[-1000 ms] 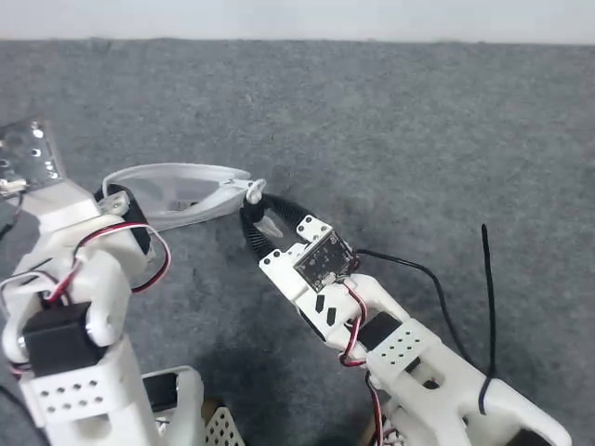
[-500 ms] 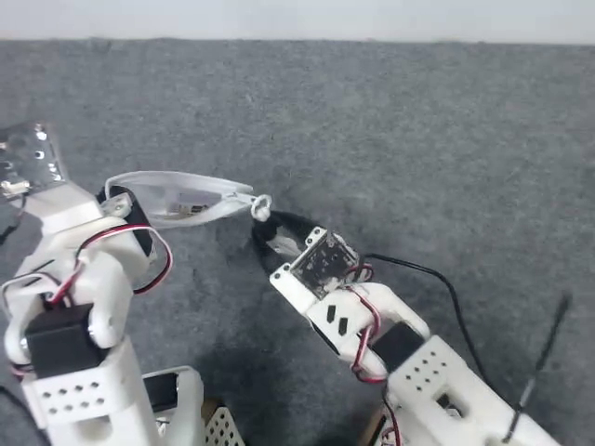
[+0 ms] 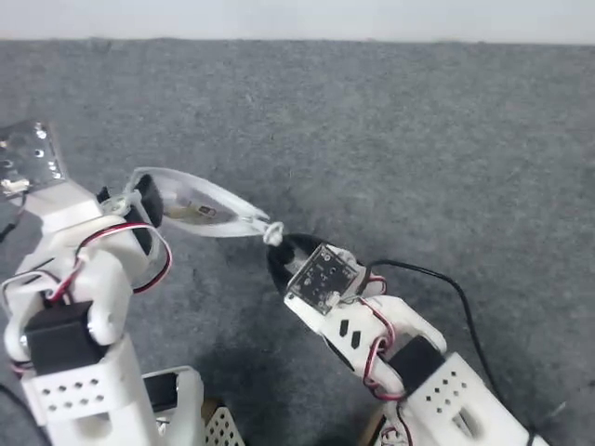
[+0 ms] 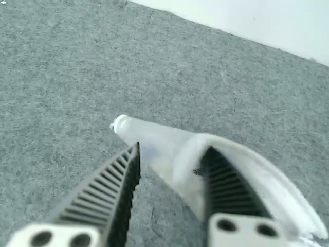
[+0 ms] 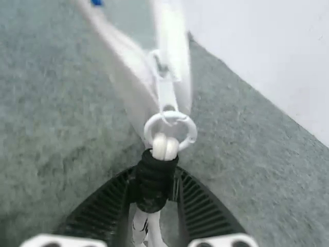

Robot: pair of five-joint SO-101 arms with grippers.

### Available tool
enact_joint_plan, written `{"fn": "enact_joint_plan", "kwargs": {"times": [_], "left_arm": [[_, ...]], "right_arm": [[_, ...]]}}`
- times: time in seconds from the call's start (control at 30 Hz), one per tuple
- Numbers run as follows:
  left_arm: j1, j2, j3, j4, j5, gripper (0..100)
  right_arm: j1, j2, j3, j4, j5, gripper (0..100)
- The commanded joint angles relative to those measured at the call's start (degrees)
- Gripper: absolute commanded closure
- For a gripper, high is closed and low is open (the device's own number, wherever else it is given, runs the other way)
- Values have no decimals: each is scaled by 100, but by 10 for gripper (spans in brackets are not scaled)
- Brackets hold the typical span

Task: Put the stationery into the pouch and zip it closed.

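Translucent soft pouch (image 3: 200, 212) — left gripper (image 4: 170, 150) spread, one ribbed jaw inside; right gripper (image 5: 153, 175) pinches its corded zip pull (image 5: 164, 146).

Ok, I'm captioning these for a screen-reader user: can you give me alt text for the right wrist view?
The right gripper is shut on the black cord of the zipper pull, whose white ring links to the slider of a translucent white pouch stretching away over grey carpet. A white wall lies behind.
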Motion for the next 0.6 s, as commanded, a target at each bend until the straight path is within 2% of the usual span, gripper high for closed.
{"fn": "enact_joint_plan", "kwargs": {"times": [0.0,0.17,0.37,0.57], "left_arm": [[26,-79,-57,-404,-9,759],[220,-70,-57,-932,-44,758],[1486,-62,13,-1327,-738,758],[2549,-53,708,-2180,-1609,759]], "right_arm": [[-295,-637,-308,673,237,993],[-558,-1473,-299,1508,220,993],[-558,-2141,-290,2237,220,993],[-558,-2545,-290,2519,211,993]]}}
